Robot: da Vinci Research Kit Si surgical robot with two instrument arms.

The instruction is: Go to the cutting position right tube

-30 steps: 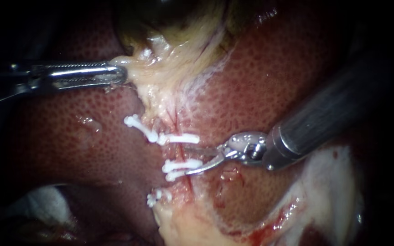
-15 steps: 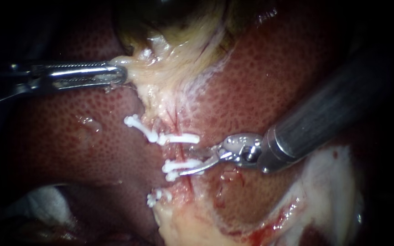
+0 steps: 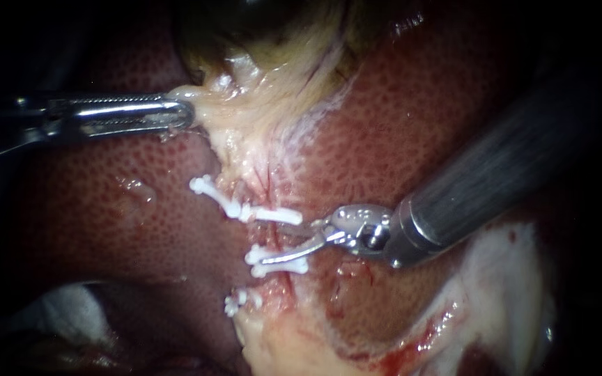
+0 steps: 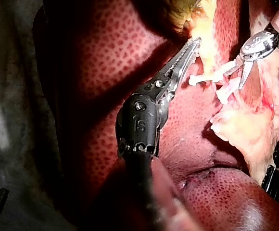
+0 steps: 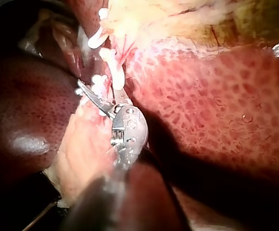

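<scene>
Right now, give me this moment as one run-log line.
left instrument: jaws shut on pale tissue | right instrument: jaws open at tube, between upper clip and lower clip | tube: not cut

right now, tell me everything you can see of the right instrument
The right instrument has a dark grey shaft from the upper right, a shiny metal wrist and two thin curved blades. Its jaws stand open at the tube, between the upper clip and lower clip; one blade crosses the latter.
</scene>
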